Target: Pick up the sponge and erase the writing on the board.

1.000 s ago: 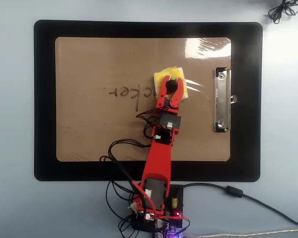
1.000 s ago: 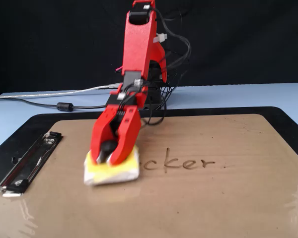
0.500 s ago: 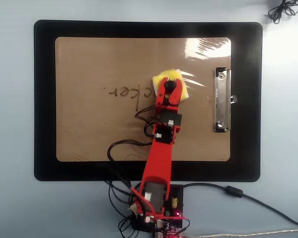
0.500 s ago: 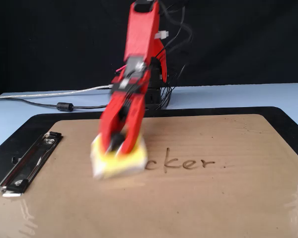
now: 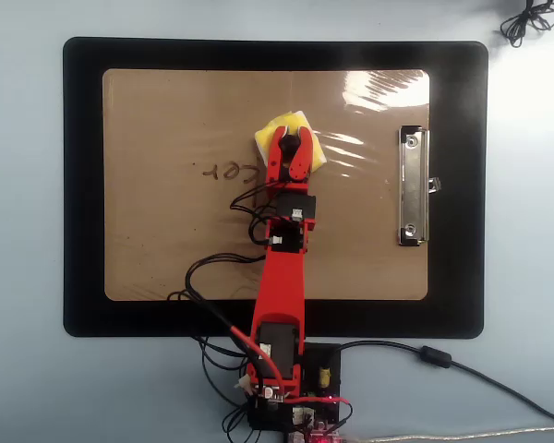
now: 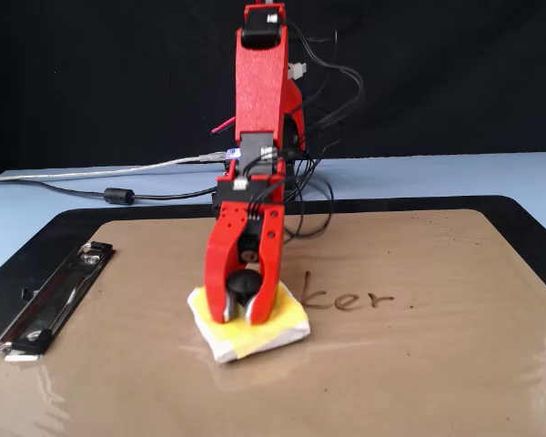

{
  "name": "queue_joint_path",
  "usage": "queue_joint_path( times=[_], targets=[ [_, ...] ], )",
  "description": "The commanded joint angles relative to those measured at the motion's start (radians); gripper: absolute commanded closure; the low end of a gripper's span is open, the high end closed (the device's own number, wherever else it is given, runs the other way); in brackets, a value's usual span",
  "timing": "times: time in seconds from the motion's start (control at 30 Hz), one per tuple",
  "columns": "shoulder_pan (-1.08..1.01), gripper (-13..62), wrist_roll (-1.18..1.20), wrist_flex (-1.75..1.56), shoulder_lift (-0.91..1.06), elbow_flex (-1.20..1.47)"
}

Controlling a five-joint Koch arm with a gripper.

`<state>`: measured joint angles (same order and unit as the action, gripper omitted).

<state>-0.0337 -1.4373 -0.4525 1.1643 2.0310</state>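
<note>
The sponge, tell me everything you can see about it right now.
The sponge is a small square pad, yellow on top with whitish sides, and looks soft. It lies flat on the board, turned at an angle to the board's edges. The red gripper presses down on it, jaws over its top. In the fixed view it sits just left of the writing, away from the metal clip.

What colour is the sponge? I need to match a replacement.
Yellow with whitish edges; the sponge shows best in the fixed view, under the gripper.
</note>
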Motion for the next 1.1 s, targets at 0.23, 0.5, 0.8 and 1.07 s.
queue_joint_path(
  times=[0.23, 0.5, 0.8, 1.07],
  targets=[
    [-0.003, 57.4, -0.006, 0.021, 0.299, 0.311],
    [0.031, 57.4, -0.006, 0.023, 0.436, 0.44],
    [0.127, 57.4, -0.075, -0.055, 0.021, 0.104],
    [0.189, 57.4, -0.08, -0.064, 0.528, 0.6]
  ],
)
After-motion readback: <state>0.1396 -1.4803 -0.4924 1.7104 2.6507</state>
